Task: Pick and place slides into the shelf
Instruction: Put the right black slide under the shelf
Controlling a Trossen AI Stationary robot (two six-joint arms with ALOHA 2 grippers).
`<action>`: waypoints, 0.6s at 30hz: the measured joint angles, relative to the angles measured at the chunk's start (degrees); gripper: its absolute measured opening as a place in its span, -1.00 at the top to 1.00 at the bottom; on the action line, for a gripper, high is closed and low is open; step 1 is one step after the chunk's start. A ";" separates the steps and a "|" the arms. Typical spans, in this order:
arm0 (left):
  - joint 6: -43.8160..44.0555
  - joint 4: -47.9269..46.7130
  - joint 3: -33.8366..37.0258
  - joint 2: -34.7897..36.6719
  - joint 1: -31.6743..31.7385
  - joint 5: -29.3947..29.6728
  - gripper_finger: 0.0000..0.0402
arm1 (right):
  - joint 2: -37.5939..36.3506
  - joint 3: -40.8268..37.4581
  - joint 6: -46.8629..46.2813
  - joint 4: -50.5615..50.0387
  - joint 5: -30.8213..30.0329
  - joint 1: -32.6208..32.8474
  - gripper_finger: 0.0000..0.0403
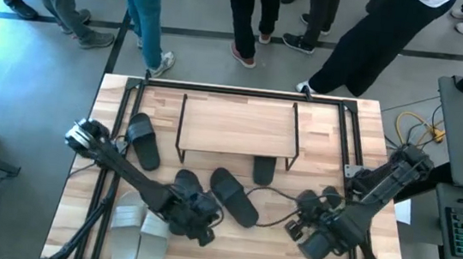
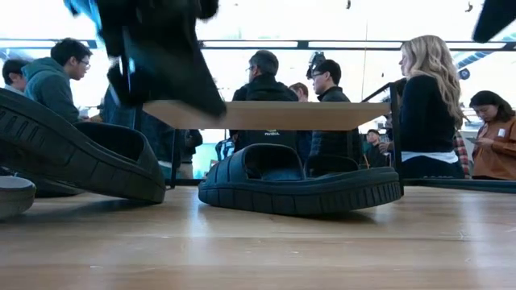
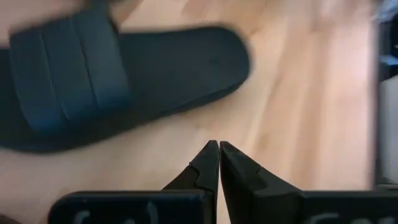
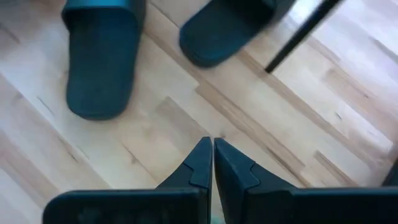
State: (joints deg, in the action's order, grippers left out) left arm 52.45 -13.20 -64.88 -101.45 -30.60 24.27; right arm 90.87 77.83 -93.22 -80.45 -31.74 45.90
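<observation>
The shelf [image 1: 239, 126] stands at the table's far middle, its light-wood top board on thin black legs. One black slide [image 1: 263, 169] lies partly under the shelf's near edge, another [image 1: 233, 196] lies on the table in front of it, and a third [image 1: 142, 140] lies left of the shelf. Two pale slides [image 1: 138, 236] lie side by side at the near left. My left gripper [image 3: 219, 149] is shut and hovers near the middle black slide [image 3: 124, 81]. My right gripper [image 4: 212, 149] is shut above bare wood, right of that slide [image 4: 99, 62].
A black cable [image 1: 279, 205] curls in the air between the two grippers. A shelf leg [image 4: 298, 34] stands ahead of the right gripper. Several people [image 2: 427, 105] stand beyond the far edge. Bare wood [image 1: 253, 252] lies along the near edge.
</observation>
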 joint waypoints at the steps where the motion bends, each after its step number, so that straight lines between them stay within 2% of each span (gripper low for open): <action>1: 1.52 -0.59 -0.24 -1.07 0.23 0.00 1.00 | -0.87 -1.05 -1.17 0.00 -0.34 0.48 0.96; 6: 5.68 -2.96 -0.48 -4.71 2.10 -0.84 1.00 | -4.44 -6.03 -6.73 0.05 -2.57 2.60 0.96; 15: 3.63 -3.44 -0.33 -8.06 9.71 -0.99 1.00 | -5.20 -7.34 -6.14 0.32 -4.52 2.86 0.96; 18: 0.31 -3.41 -0.33 -8.02 12.68 1.74 1.00 | -5.15 -7.19 -5.96 0.48 -4.65 2.83 0.96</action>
State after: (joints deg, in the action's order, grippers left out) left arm 52.76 -16.61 -65.21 -109.47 -17.92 26.01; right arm 85.71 70.63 -99.17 -79.97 -36.39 48.73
